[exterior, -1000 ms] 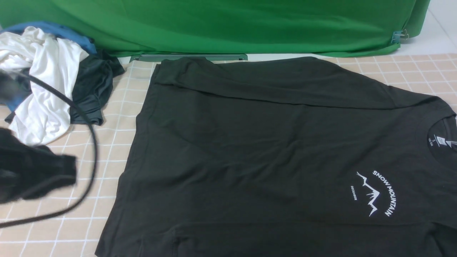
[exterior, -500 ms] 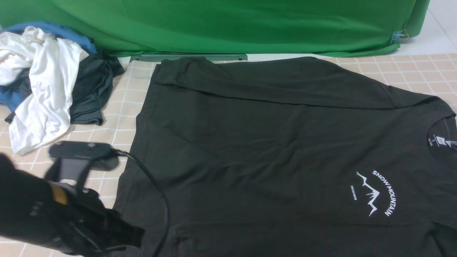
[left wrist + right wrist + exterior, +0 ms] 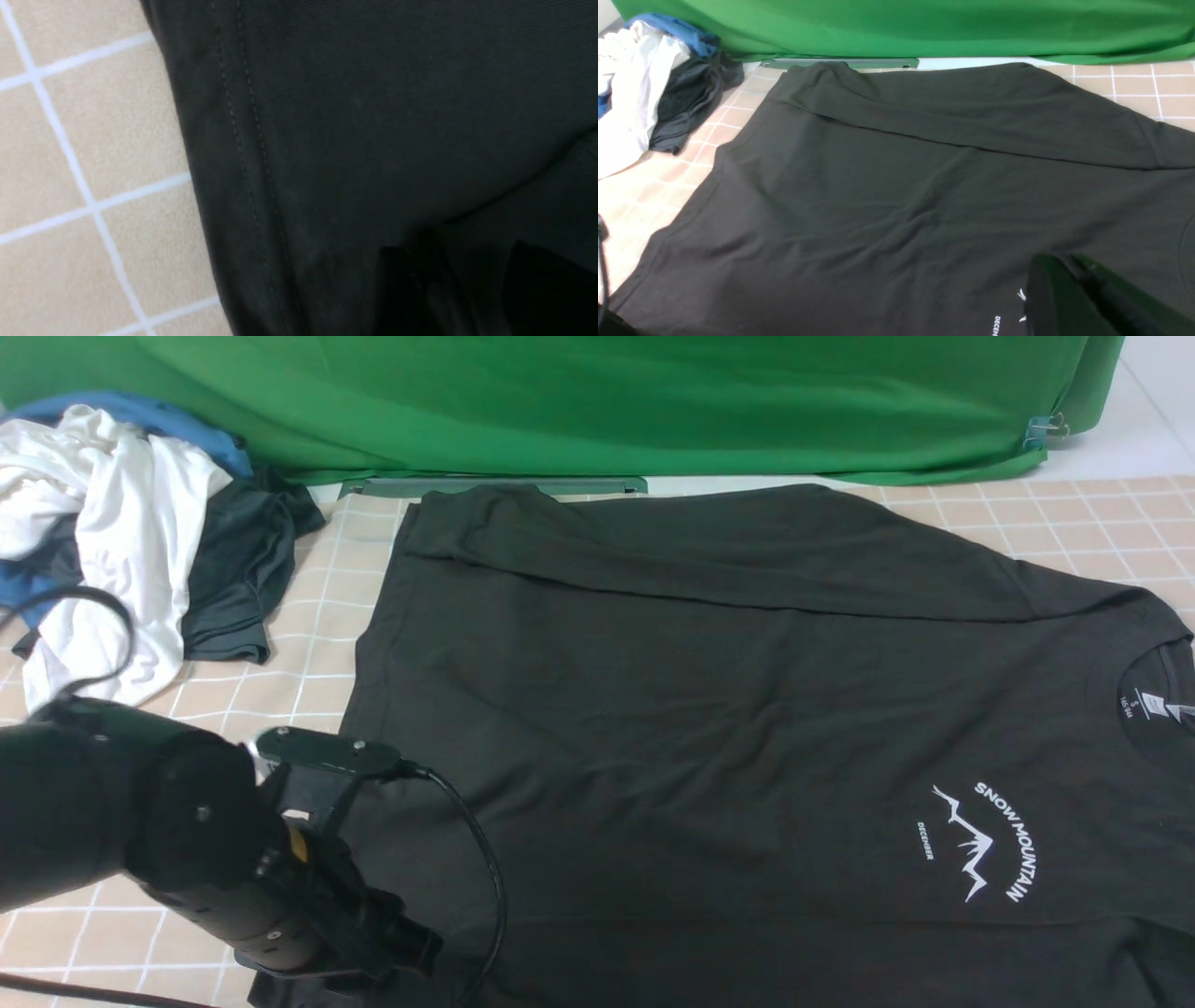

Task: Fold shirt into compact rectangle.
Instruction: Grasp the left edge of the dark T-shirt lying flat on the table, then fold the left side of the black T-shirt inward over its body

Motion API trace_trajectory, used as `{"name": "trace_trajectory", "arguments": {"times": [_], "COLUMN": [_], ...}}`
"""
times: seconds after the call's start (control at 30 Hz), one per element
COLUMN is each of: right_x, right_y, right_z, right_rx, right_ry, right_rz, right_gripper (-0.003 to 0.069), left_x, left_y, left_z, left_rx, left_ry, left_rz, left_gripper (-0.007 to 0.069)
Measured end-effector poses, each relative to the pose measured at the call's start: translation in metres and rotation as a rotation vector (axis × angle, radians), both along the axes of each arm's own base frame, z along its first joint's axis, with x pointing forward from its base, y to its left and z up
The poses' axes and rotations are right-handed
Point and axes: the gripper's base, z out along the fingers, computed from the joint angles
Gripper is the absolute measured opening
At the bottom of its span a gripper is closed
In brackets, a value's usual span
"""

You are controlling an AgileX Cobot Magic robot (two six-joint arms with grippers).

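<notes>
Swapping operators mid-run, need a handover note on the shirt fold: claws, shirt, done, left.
Left claw: looks open, low over the shirt's near hem corner, gripping nothing.
Right claw: shut, empty, held high above the table.
Shirt: flat on the checked mat, collar to the robot's right.
Done: far side folded in; near side looks folded in too.
Left: fold hem toward collar into a compact rectangle.

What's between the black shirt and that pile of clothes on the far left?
Only bare checked tablecloth lies between the black shirt and the pile of clothes. The front view shows that strip plainly; the right wrist view agrees.
</notes>
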Motion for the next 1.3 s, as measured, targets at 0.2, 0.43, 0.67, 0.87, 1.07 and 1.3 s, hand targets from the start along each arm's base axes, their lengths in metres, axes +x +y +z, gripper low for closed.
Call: {"name": "trace_trajectory", "arguments": {"times": [0.2, 0.43, 0.67, 0.87, 1.07, 1.3], "right_x": [0.000, 0.000, 0.000, 0.000, 0.000, 0.001], "right_y": [0.000, 0.000, 0.000, 0.000, 0.000, 0.000], "right_z": [0.000, 0.001, 0.001, 0.001, 0.001, 0.002], "right_rx": [0.000, 0.002, 0.002, 0.002, 0.002, 0.004], "right_ry": [-0.001, -0.008, -0.011, -0.012, -0.012, -0.018], "right_rz": [0.001, 0.000, 0.000, 0.000, 0.000, -0.001], "right_gripper": [0.0036, 0.0036, 0.0036, 0.0036, 0.0036, 0.0039], "left_x": [0.004, 0.005, 0.004, -0.001, 0.001, 0.024], "left_y": [-0.004, -0.006, -0.009, -0.008, -0.009, -0.008], "left_z": [-0.011, -0.012, -0.013, 0.003, 0.052, 0.098], "left_rx": [-0.002, -0.005, -0.023, -0.023, -0.076, -0.013], "left_ry": [0.008, -0.001, 0.015, 0.045, -0.088, -0.265], "left_rz": [-0.089, -0.158, -0.174, -0.200, -0.208, -0.166], "left_gripper": [0.0456, 0.0344, 0.0043, 0.0035, 0.0035, 0.0035]}}
